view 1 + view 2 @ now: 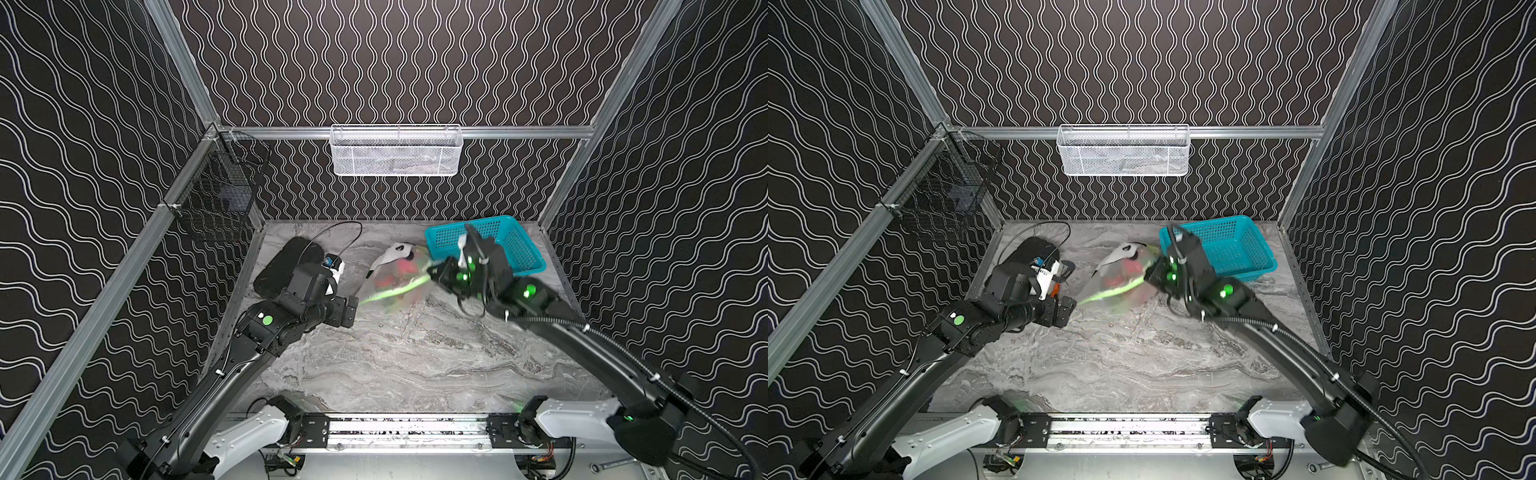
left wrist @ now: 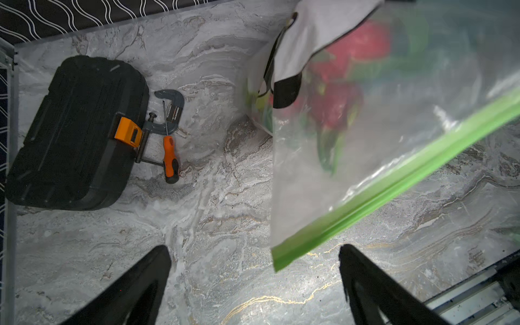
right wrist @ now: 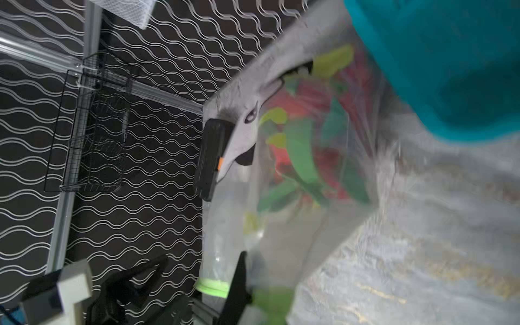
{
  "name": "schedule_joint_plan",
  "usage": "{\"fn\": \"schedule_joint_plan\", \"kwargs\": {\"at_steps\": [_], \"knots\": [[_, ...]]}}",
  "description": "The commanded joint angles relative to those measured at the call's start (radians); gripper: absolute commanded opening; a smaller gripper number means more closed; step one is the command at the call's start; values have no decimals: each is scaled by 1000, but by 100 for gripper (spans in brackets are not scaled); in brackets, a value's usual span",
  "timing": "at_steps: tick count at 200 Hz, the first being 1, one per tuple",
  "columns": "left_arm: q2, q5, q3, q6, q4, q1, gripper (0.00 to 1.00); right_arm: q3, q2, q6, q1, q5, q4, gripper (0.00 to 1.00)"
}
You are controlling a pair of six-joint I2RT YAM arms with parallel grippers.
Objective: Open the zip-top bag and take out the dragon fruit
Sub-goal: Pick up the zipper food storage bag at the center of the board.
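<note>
Although open room is left on the near half of the table (image 1: pixel 415 374), its far right corner is taken by a basket (image 1: pixel 515 245). Beside it the bag (image 1: pixel 395 286) is blurred, so the fruit (image 2: pixel 337 104) inside is made out only as red smears. Its green strip (image 2: pixel 394 174) is pinched at one end by the closed right gripper (image 1: pixel 435 273); the left gripper (image 2: pixel 253 281) is spread wide, just beside the other end.
</note>
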Motion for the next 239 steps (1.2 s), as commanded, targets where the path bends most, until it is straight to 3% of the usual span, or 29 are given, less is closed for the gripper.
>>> {"fn": "schedule_joint_plan", "kwargs": {"at_steps": [1, 32, 53, 76, 109, 138, 177, 191, 206, 214, 224, 239], "knots": [[-11, 28, 23, 58, 52, -2, 98, 319, 142, -346, -38, -140, -290, 0], [-61, 50, 54, 122, 103, -2, 98, 814, 386, -537, -102, -311, -515, 0], [-87, 120, 74, 164, 124, -1, 98, 960, 469, -572, -148, -504, -497, 0], [-102, 201, 68, 218, 142, -2, 98, 935, 482, -578, -180, -721, -415, 1], [-75, 448, 16, 234, 247, -1, 98, 818, 480, -624, -178, -849, -406, 2], [9, 527, -33, 133, 355, -2, 96, 776, 495, -680, -180, -761, -485, 3], [106, 607, -132, 82, 520, -2, 92, 596, 441, -598, -175, -618, -370, 8], [150, 632, -152, 81, 556, -2, 88, 515, 402, -569, -175, -615, -304, 19], [179, 622, -175, 73, 607, -2, 88, 410, 353, -532, -175, -605, -231, 49], [194, 621, -188, 73, 634, -3, 88, 359, 328, -515, -175, -584, -199, 61], [222, 631, -194, 77, 656, -2, 89, 305, 303, -504, -175, -558, -165, 68], [265, 652, -194, 75, 681, -3, 88, 239, 278, -484, -175, -545, -119, 69]]}}
